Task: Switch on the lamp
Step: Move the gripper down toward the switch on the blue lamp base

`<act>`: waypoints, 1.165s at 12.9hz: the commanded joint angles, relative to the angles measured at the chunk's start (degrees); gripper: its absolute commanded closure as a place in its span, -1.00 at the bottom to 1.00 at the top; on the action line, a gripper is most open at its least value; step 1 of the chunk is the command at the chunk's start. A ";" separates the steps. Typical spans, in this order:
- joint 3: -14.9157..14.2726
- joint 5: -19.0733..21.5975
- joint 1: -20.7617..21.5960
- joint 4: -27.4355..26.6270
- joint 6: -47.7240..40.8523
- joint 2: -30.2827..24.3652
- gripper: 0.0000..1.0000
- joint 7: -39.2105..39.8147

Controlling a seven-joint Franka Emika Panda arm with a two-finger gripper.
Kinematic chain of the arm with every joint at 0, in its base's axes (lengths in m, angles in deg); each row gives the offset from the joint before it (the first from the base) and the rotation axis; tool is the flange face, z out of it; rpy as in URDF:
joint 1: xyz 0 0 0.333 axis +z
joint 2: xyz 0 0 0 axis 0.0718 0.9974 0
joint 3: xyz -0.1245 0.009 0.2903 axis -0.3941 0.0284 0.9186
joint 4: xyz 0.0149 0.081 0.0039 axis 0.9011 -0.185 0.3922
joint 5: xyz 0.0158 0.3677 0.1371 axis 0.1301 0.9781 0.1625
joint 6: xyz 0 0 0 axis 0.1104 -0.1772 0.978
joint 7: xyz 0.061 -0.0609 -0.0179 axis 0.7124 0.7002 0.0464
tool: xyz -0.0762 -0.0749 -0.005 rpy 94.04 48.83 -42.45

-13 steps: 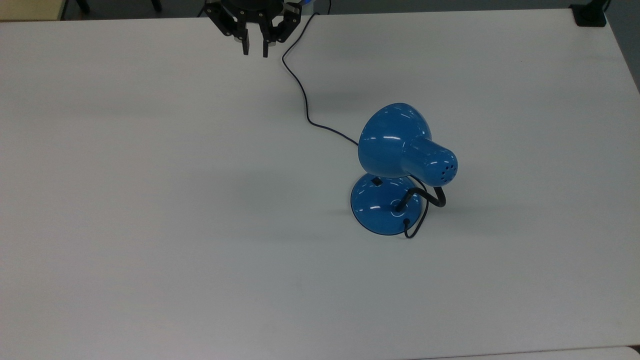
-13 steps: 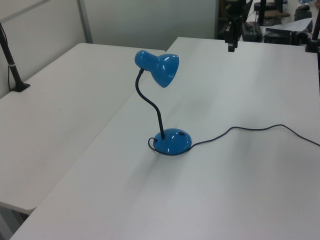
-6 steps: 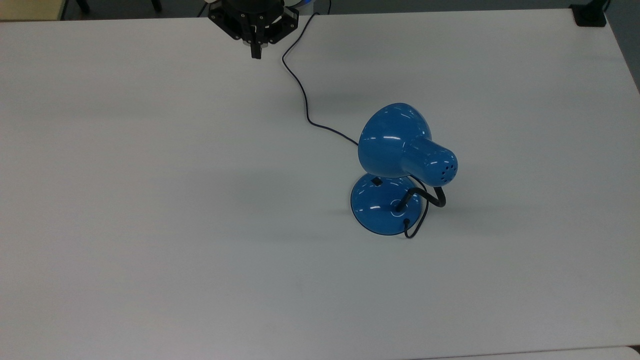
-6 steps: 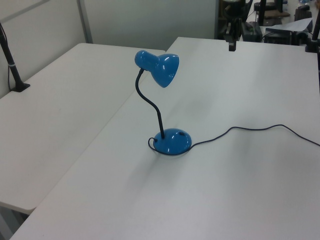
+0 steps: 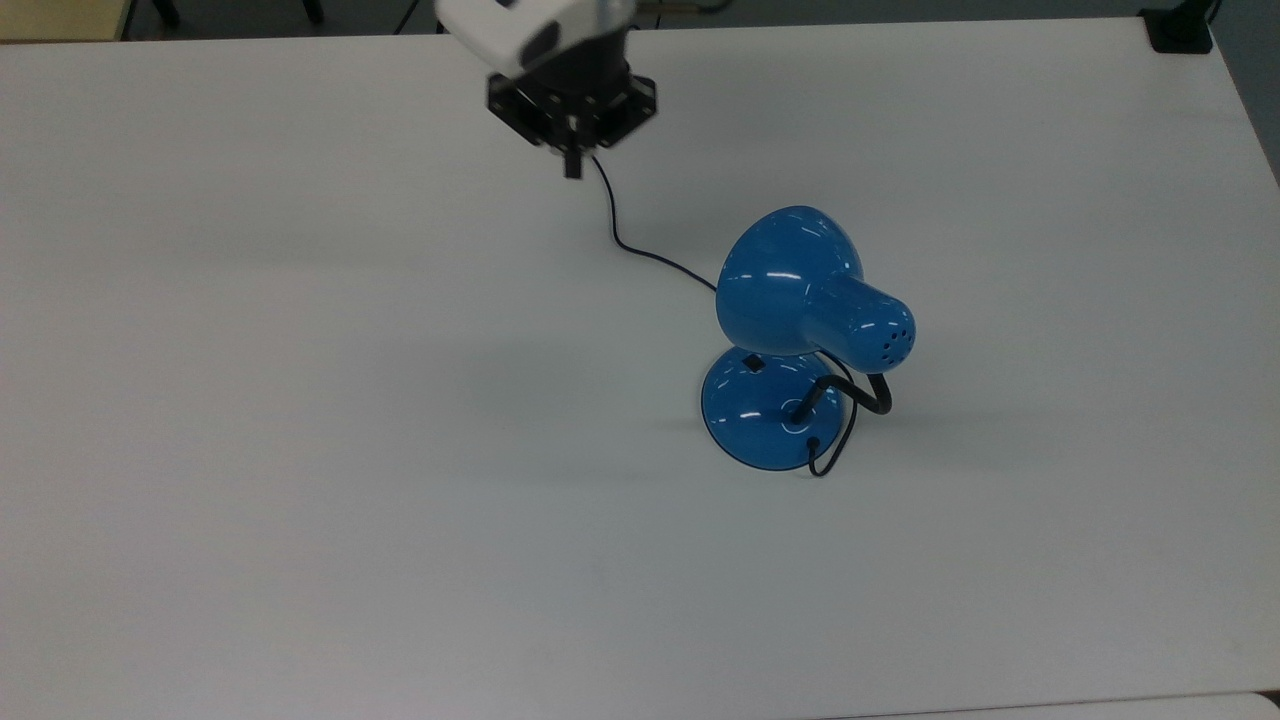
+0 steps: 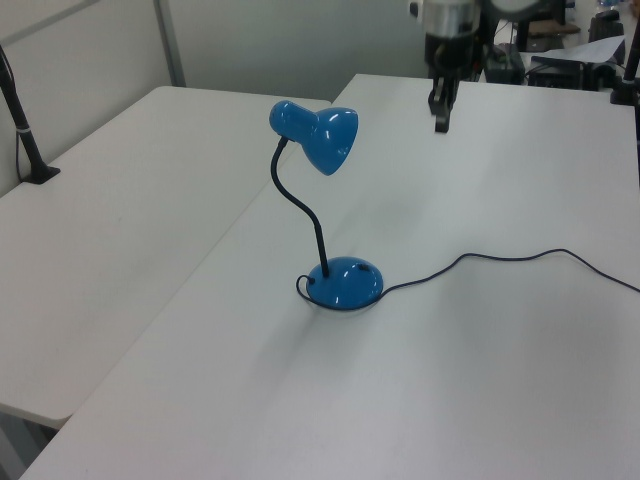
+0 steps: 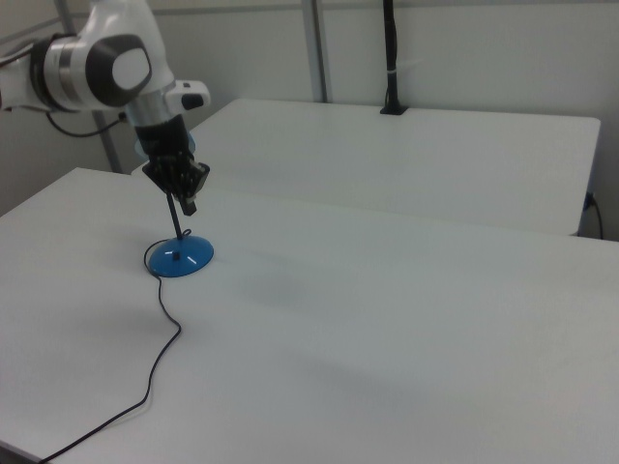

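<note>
1. The pincer [image 5: 572, 168] hangs above the white surface [image 5: 300, 400] at the top view's 12 o'clock, fingers pressed together, holding nothing.
2. The lamp [image 5: 800, 330] stands right of centre in the top view, at about 4 o'clock from the pincer and well apart from it.
3. The lamp's cord [image 5: 640, 250] trails toward 11 o'clock, passing under the pincer.

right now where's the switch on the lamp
In the top view, the small black switch sits on the upper left edge of the lamp base, just under the shade's rim, on the side facing the pincer.
</note>
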 commanded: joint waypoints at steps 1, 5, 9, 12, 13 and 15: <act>-0.33 0.18 2.67 -7.00 9.38 -1.17 1.00 1.39; -0.25 0.18 4.95 -9.56 19.57 2.33 1.00 3.94; -0.07 0.18 7.06 -9.56 27.93 7.69 1.00 4.30; 0.80 0.09 7.42 -9.47 31.19 10.42 1.00 7.81; 1.42 0.00 7.42 -9.47 32.42 11.47 1.00 8.34; 2.21 -2.53 7.33 -9.39 33.65 12.71 1.00 8.43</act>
